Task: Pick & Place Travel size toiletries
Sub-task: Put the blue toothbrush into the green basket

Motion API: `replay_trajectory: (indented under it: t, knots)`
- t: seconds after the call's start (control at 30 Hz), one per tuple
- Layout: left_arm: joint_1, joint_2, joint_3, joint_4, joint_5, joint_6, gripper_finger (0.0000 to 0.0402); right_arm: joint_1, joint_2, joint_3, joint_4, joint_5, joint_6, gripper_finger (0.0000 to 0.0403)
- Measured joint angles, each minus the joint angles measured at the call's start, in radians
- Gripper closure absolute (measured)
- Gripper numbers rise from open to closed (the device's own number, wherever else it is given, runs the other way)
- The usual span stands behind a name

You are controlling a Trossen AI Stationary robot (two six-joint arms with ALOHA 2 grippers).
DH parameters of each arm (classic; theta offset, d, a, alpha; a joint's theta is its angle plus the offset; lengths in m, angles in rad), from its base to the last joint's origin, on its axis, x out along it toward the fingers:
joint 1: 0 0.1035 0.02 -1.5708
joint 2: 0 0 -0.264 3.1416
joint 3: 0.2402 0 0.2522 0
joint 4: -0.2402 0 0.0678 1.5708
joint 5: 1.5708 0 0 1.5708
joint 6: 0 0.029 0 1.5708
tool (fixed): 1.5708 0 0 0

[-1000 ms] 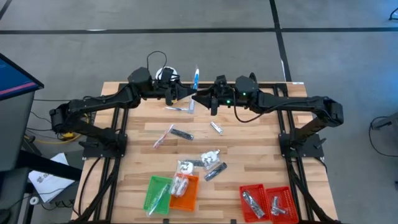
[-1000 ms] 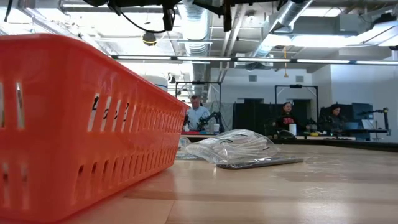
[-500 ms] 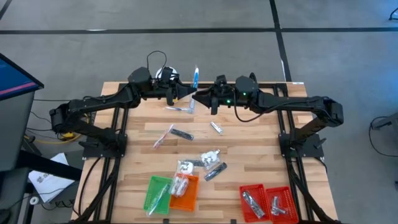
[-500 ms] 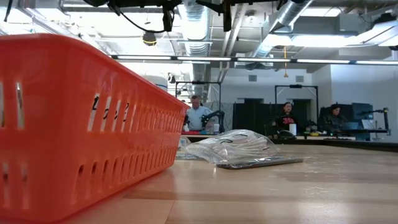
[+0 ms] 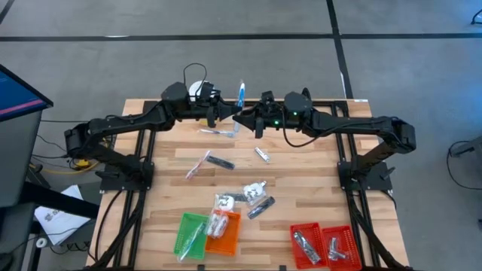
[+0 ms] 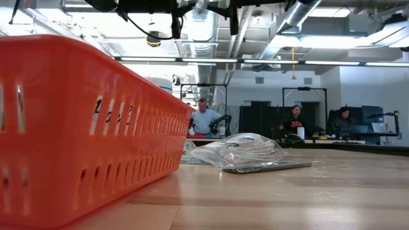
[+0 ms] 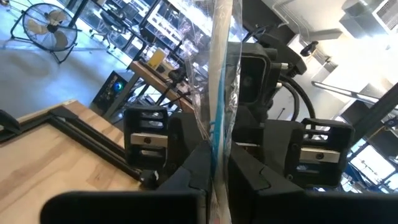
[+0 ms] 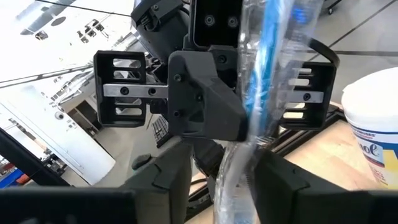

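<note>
Above the far edge of the light wooden slatted table, the two dark arms meet nose to nose. Between them stands a thin clear-wrapped stick with a blue stripe, upright and lifted off the wood. The left gripper has its fingers pressed together on the lower part of that stick. The right gripper faces it, its fingers standing apart on either side of the crinkled wrapper; whether they press on it I cannot tell.

Behind the left arm, at the far edge, sits a white-lidded tub with a yellow label. Just below the grippers a pale clear-wrapped piece lies flat. Toward the middle of the table are a small silvery piece, a pink-tinted wrapped stick and a slim dark grey tube beside it. Nearer the front lie white crinkly packets with another dark tube.

Along the near edge stand a green plastic tray and an orange plastic tray, touching, each holding items, and toward the near right corner two red plastic trays with silvery pieces inside.
</note>
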Motion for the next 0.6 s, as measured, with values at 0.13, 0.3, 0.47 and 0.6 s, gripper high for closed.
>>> replay_trajectory:
  t: [0.13, 0.3, 0.47, 0.6]
  knots:
    - [0.001, -0.002, 0.0, 0.004, 0.003, 0.0, 0.0388, 0.0, 0.0, 0.0, -0.003, 0.001, 0.0, 0.032]
    - [-0.004, -0.002, 0.0, 0.006, 0.004, 0.008, 0.0386, 0.0, -0.001, 0.0, -0.023, 0.002, 0.007, 0.0389]
    - [0.001, -0.018, -0.002, -0.001, 0.03, -0.042, 0.035, -0.008, -0.001, 0.001, -0.032, -0.001, -0.004, 0.0375]
    - [0.012, -0.064, -0.002, -0.002, 0.038, -0.111, 0.03, -0.008, -0.002, 0.001, -0.038, -0.002, -0.036, 0.0392]
